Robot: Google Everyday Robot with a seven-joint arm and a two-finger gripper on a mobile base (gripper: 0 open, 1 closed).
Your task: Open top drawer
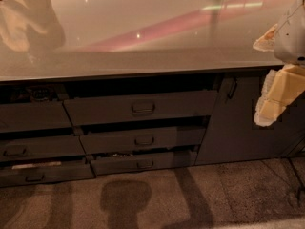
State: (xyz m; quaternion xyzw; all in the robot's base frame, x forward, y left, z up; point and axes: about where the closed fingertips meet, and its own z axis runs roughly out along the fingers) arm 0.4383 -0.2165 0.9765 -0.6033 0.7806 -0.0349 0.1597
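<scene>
- Gripper (272,99): far R edge of the view, pale yellow blocky piece hanging below the arm's (291,32) rounded grey-white housing. In front of the cabinet door (238,128), about level w/ the top drawer row. Open or closed: open. Holds nothing that I can see.
- Top drawer (105,109): center column, just under the countertop (143,56). Widest dark grey front, w/ a small horiz. bar handle (143,108) in the middle. Well apart from the gripper, to its L.
- A dark band sits above the top drawer's front, so it's poss. pulled out a little, but too shadowed to be sure. Inside not visible.
- Middle drawer (109,141) & bottom drawer (114,166): narrower fronts stacked below, similar handles. Some small, unclear bits show in the gap over the bottom one.
- L column: three more fronts. Upper-left drawer (33,116) has dark, roundish items showing above it, can't ID them. Lowest-left drawer (52,173) has a pale strip (35,165) along its top edge.
- Cabinet door: plain, w/ a vertical handle (232,87) near its top L corner.
- Countertop: glossy grey, w/ pink & tan reflections.
- Floor (228,199): speckled carpet w/ shadows across it.
</scene>
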